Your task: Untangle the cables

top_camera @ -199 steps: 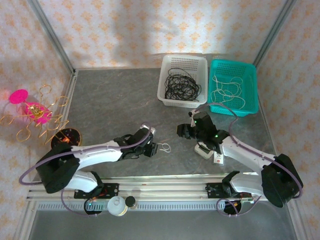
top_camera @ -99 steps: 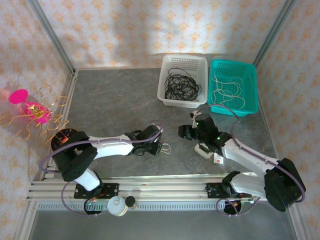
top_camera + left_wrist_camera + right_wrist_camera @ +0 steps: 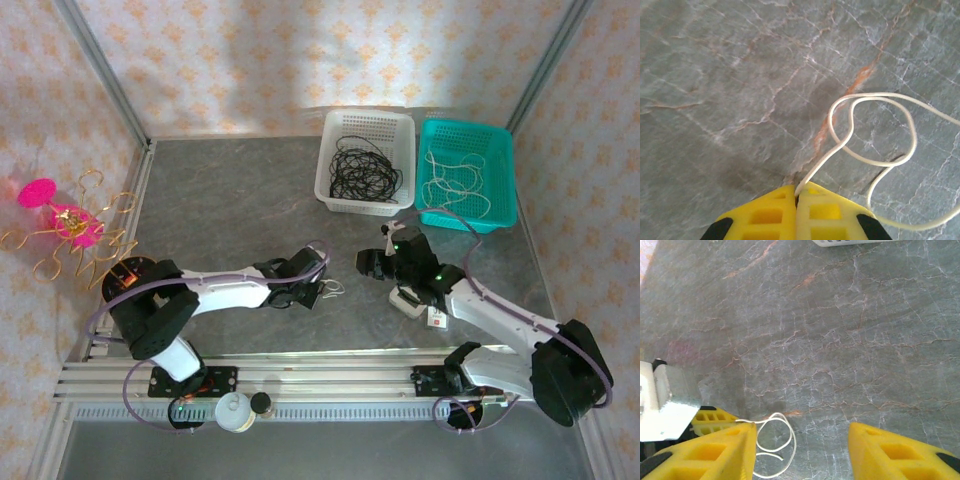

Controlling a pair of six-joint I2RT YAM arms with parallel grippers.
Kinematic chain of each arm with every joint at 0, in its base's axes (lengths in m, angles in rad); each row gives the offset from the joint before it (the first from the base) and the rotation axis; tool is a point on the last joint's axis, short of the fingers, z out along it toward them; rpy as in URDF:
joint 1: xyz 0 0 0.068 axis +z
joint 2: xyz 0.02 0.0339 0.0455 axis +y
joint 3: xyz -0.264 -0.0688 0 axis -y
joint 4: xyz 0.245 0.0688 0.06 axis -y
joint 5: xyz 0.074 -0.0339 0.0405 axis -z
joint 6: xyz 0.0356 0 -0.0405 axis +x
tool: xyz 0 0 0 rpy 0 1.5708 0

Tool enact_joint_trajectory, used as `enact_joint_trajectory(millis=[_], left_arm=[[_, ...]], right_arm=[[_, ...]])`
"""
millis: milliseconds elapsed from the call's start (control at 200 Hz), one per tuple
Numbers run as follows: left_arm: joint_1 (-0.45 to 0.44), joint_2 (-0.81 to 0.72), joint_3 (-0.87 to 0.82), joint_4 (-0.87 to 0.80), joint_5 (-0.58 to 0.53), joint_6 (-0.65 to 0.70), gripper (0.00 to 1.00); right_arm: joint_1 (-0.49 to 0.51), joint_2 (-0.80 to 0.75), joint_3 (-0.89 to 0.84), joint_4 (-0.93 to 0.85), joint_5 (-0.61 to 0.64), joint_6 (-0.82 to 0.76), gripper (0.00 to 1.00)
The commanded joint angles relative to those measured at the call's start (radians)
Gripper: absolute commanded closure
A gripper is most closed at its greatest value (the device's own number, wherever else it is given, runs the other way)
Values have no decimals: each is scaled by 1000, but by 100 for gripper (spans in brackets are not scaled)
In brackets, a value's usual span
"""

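One white cable (image 3: pixel 880 131) lies in loose loops on the grey marbled table (image 3: pixel 230 200). My left gripper (image 3: pixel 797 191) is shut on one end of it, and the cord comes out from between the yellow fingertips. From above, the left gripper (image 3: pixel 316 291) sits at the table's middle with the white cable (image 3: pixel 333 289) just to its right. My right gripper (image 3: pixel 802 429) hovers open above the same white cable (image 3: pixel 776 439), nothing between its fingers; from above, the right gripper (image 3: pixel 373 263) is a little right of the left one. More cables fill two baskets.
At the back right a white basket (image 3: pixel 330 165) holds black cables (image 3: pixel 362 168), and beside it a teal basket (image 3: pixel 505 180) holds white cables (image 3: pixel 455 178). A pink and gold ornament (image 3: pixel 65 225) stands at the left. An aluminium rail (image 3: pixel 320 372) runs along the near edge.
My left gripper has gone from open to shut on the white cable's end, after its arm reached a little further right. The right arm has barely moved.
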Motion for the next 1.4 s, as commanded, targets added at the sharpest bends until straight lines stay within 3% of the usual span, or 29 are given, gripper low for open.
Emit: enact_joint_trajectory(millis=[0,105,270,410,551,681,1101,1221,1396], left_arm=[[-12,-127,27,-37,-94,0,100],[-13,-248,26,-44,-163,-21,100],[-13,-382,52,-37,-175,-20,100],[-13,-422,105,-59,-179,0,100],[-14,-440,139,-75,-173,18,100],[-13,-448,146,-73,-161,24,100],[-14,-445,177,-77,-143,24,100],[-13,-446,180,-79,-136,25,100],[-14,-451,179,-82,-135,25,100]], right_arm=[[-10,-35,-18,14,7,34,49],[-36,-77,-60,98,-45,130,46],[-46,-132,-149,311,-168,243,45],[-97,-129,-193,411,-233,387,45],[-202,-85,-268,574,-378,636,45],[-198,-39,-285,710,-451,792,45],[-96,80,-189,875,-488,905,45],[-81,147,-163,937,-510,925,52],[-61,190,-119,955,-531,921,53]])
